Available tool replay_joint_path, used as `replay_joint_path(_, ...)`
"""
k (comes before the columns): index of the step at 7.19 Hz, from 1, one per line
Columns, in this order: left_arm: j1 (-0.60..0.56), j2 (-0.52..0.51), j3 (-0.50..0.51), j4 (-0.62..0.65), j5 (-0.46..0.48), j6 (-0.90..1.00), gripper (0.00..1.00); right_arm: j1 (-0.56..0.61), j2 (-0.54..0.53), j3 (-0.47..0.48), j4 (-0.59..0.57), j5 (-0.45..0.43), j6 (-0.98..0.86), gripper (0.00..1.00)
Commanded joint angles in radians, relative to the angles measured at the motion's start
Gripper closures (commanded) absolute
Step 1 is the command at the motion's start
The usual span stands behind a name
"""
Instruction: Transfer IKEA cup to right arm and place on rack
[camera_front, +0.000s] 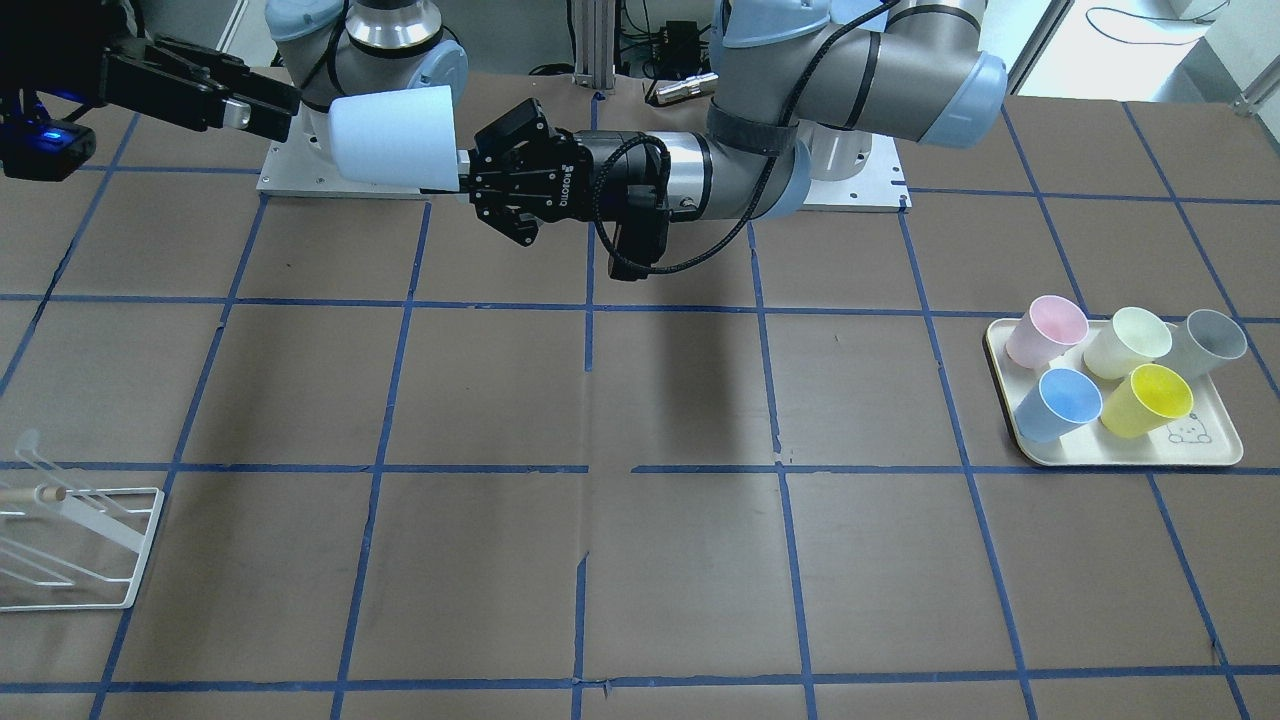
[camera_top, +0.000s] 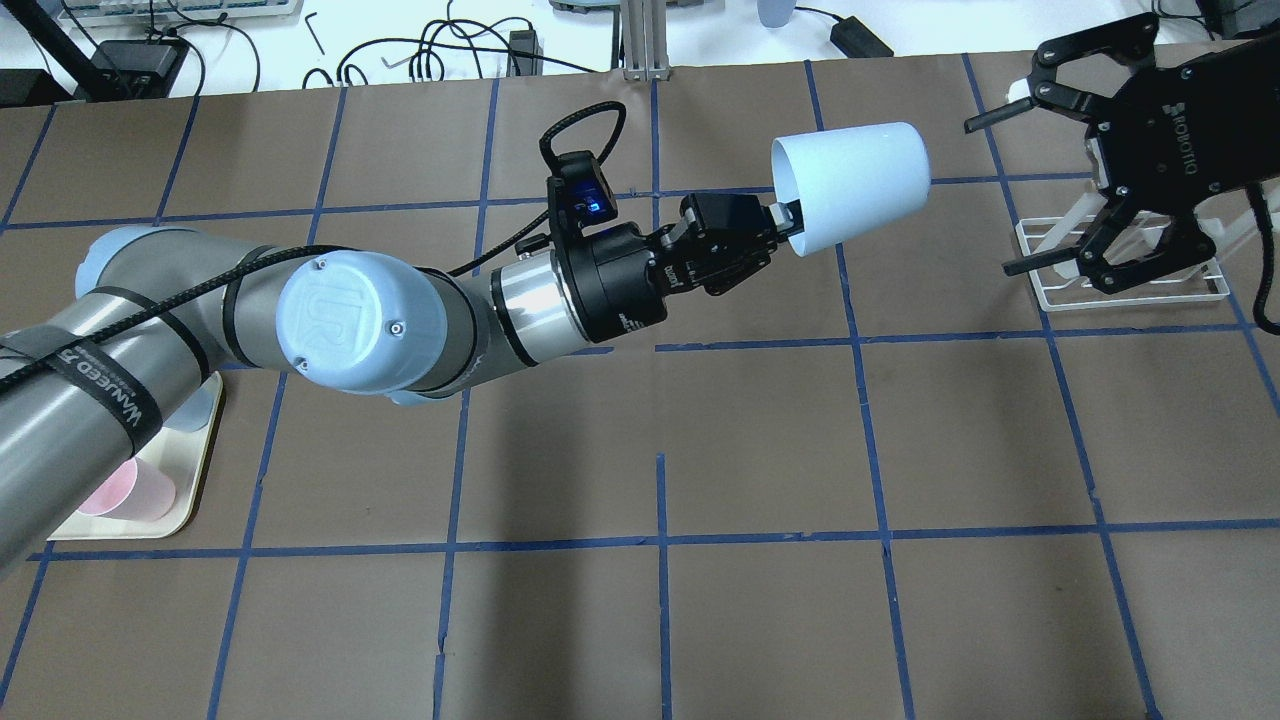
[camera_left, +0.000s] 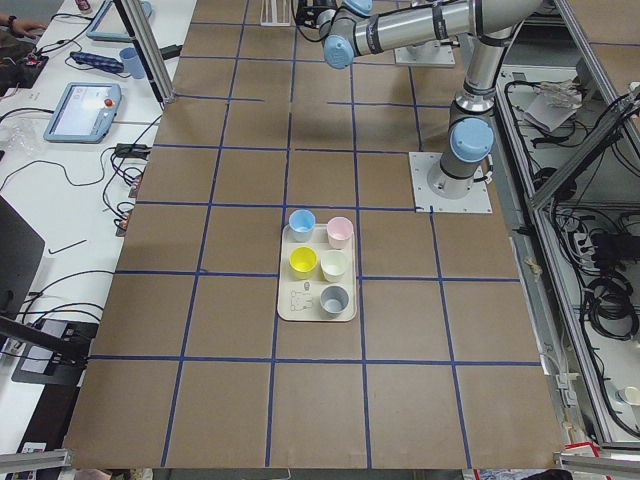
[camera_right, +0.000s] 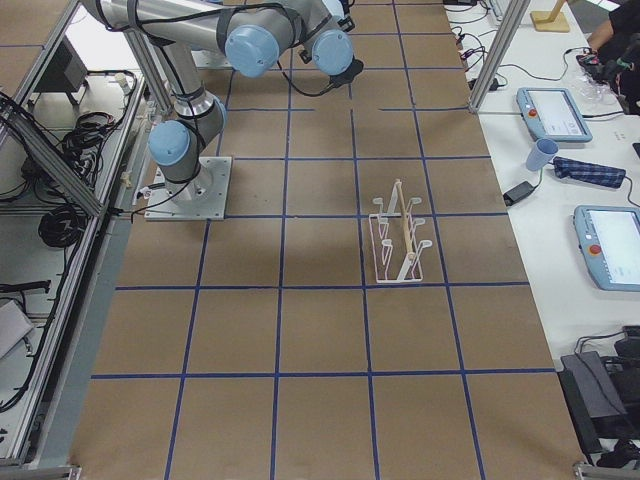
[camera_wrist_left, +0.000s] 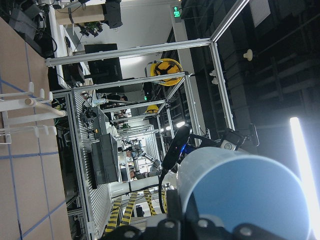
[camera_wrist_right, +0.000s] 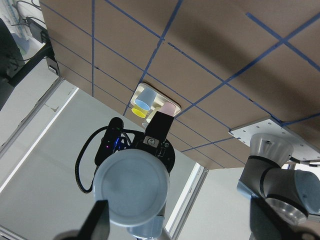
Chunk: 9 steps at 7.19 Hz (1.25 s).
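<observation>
The IKEA cup (camera_top: 855, 180), pale sky-blue, is held lying on its side in the air over the far side of the table. My left gripper (camera_top: 785, 225) is shut on its rim, one finger inside the mouth. The cup's closed base points at my right gripper (camera_top: 1000, 195), which is open and a short way off the base, not touching it. The front-facing view shows the cup (camera_front: 390, 135) between the left gripper (camera_front: 465, 180) and the right gripper (camera_front: 265, 105). In the right wrist view the cup's base (camera_wrist_right: 131, 187) sits between the open fingers (camera_wrist_right: 97, 222). The rack (camera_front: 70, 540) stands empty.
A cream tray (camera_front: 1215, 455) at the left arm's side holds a deeper blue tumbler (camera_front: 1060, 405), a grey one (camera_front: 1210, 340), and pink, cream and yellow ones. In the overhead view the rack (camera_top: 1050, 285) lies partly behind the right gripper. Brown table with blue tape grid.
</observation>
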Motion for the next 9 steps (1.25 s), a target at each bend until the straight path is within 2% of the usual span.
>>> replay_joint_path(1,-0.008,0.003,0.001,0.001,-0.015,0.0,1.0,0.023,0.005,-0.002,-0.062,0.007,0.087,0.0)
replay_joint_path(6,-0.008,0.0,0.001,0.001,-0.016,0.0,0.98,0.062,0.006,-0.019,-0.065,0.044,0.126,0.0)
replay_joint_path(9,-0.008,0.003,0.001,0.001,-0.016,0.0,0.98,0.101,0.01,-0.018,-0.136,0.088,0.169,0.0)
